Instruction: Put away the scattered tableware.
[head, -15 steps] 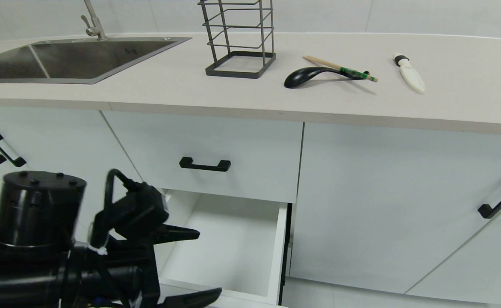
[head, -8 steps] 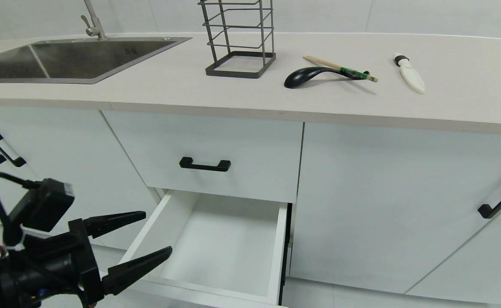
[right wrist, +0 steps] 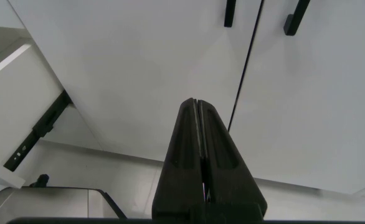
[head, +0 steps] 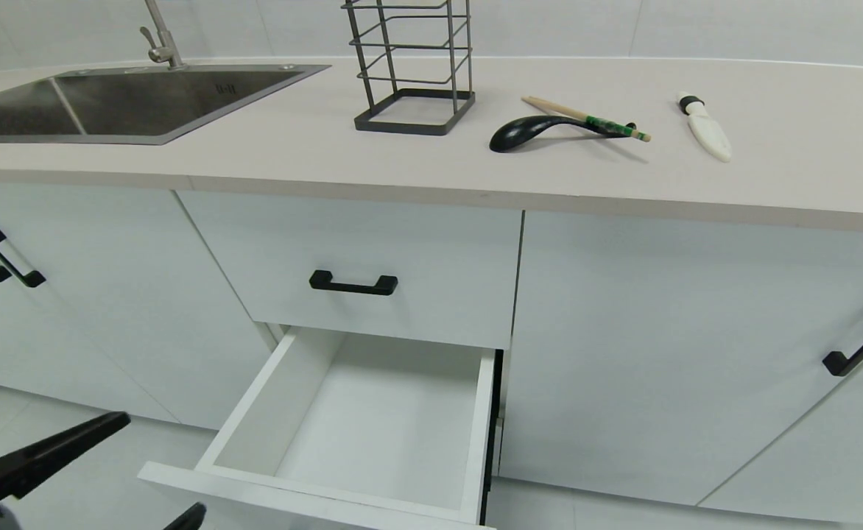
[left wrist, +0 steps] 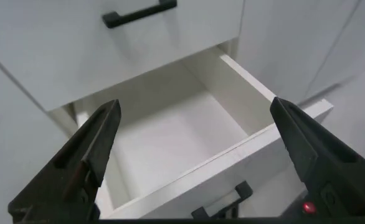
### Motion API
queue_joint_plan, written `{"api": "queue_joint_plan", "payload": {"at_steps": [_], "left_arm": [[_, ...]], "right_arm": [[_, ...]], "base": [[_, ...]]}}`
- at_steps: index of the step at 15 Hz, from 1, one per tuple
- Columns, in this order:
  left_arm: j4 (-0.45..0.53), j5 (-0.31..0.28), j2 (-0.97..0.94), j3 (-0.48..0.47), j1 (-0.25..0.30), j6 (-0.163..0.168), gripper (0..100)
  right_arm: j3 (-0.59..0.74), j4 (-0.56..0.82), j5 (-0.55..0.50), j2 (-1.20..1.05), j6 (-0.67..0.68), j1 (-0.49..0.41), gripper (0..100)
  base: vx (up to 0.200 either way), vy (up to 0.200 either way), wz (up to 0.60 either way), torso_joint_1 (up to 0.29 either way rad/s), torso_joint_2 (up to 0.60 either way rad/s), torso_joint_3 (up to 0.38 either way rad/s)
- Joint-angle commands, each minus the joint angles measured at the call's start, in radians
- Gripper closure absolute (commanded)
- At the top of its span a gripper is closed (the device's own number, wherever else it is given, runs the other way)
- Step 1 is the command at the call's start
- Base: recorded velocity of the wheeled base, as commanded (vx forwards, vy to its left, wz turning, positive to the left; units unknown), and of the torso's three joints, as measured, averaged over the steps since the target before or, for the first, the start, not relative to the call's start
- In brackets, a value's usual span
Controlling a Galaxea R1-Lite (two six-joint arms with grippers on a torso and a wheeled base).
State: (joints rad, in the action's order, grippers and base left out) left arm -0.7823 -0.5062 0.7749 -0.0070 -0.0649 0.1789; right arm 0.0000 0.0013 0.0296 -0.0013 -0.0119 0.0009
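Left hand (head: pixel 163 464): I see it low at the near left, fingers spread wide and holding nothing, just in front of the pulled-out drawer (head: pixel 255 397). From its wrist camera, the hand (left wrist: pixel 195 106) frames the drawer's (left wrist: pixel 251 81) bare white inside.
Right hand (right wrist: pixel 197 106): clenched with fingers pressed together and nothing between them, pointing at the white cupboard doors (right wrist: pixel 170 56).
Wrist views add: a black pull (left wrist: pixel 223 202) on the drawer's front, and a dark slide rail (right wrist: pixel 45 130) beside the cabinet.
Upper drawer (head: pixel 402 243): closed, black handle (head: pixel 353 283), directly above the open one.
Spoon (head: pixel 542 131): black, on the surface (head: pixel 255 154) right of centre. Its long axis runs left to right, bowl to the left.
Chopsticks (head: pixel 586 118): laid across the spoon's handle, slanting from far left to near right, green-banded end to the right.
White utensil (head: pixel 707 132): well right of the spoon, lying apart. Its black-banded end is farther away, its pale tip nearer and to the right.
Wire rack (head: pixel 413 73): upright, left of the spoon.
Sink (head: pixel 203 68): far left, with a faucet (head: pixel 159 37) behind it.
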Motion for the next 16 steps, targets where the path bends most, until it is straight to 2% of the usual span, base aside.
{"api": "queue_joint_plan", "payload": {"at_steps": [1, 2, 3, 4, 6, 7, 10, 12, 13, 14, 16], "left_arm": [[0.261, 0.078, -0.422, 0.004, 0.027, 0.002, 0], [0.491, 0.110, -0.617, -0.018, 0.030, 0.001, 0], [0.673, 0.124, -0.730, -0.037, 0.034, 0.001, 0], [0.770, 0.126, -0.775, -0.027, 0.071, 0.005, 0], [0.765, 0.138, -0.775, -0.004, 0.066, -0.004, 0], [0.762, 0.232, -0.775, -0.002, 0.066, -0.022, 0], [0.738, 0.462, -0.775, 0.007, 0.066, -0.026, 0], [0.729, 0.463, -0.775, 0.007, 0.066, -0.029, 0], [0.729, 0.463, -0.775, 0.007, 0.066, -0.041, 0], [0.735, 0.459, -0.775, 0.007, 0.066, -0.075, 0], [0.736, 0.454, -0.775, 0.007, 0.066, -0.090, 0]], "right_arm": [[0.000, 0.000, 0.001, 0.001, -0.002, 0.001, 100], [0.000, 0.000, 0.003, 0.001, -0.008, 0.001, 100], [0.000, -0.001, 0.004, 0.001, -0.010, 0.001, 100], [0.000, -0.001, 0.004, 0.001, -0.011, 0.001, 100], [0.000, -0.001, 0.004, 0.001, -0.010, 0.001, 100], [0.000, -0.001, 0.003, 0.001, -0.008, 0.001, 100], [0.000, -0.001, 0.003, 0.001, -0.008, 0.001, 100], [0.000, -0.001, 0.004, 0.001, -0.010, 0.001, 100], [0.000, -0.001, 0.004, 0.001, -0.010, 0.001, 100], [0.000, -0.001, 0.003, 0.001, -0.008, 0.001, 100], [0.000, 0.000, 0.003, 0.001, -0.006, 0.001, 100]], "base": [[0.000, 0.000, 0.00, 0.000, 0.00, 0.000], [0.000, 0.000, 0.00, 0.000, 0.00, 0.000], [0.000, 0.000, 0.00, 0.000, 0.00, 0.000], [0.000, 0.000, 0.00, 0.000, 0.00, 0.000], [0.000, 0.000, 0.00, 0.000, 0.00, 0.000], [0.000, 0.000, 0.00, 0.000, 0.00, 0.000], [0.000, 0.000, 0.00, 0.000, 0.00, 0.000], [0.000, 0.000, 0.00, 0.137, -0.15, -0.019], [0.000, 0.000, 0.00, 0.207, -0.05, -0.095], [0.000, 0.000, 0.00, 0.246, -0.02, -0.105], [0.000, 0.000, 0.00, 0.259, -0.23, -0.205]]}}
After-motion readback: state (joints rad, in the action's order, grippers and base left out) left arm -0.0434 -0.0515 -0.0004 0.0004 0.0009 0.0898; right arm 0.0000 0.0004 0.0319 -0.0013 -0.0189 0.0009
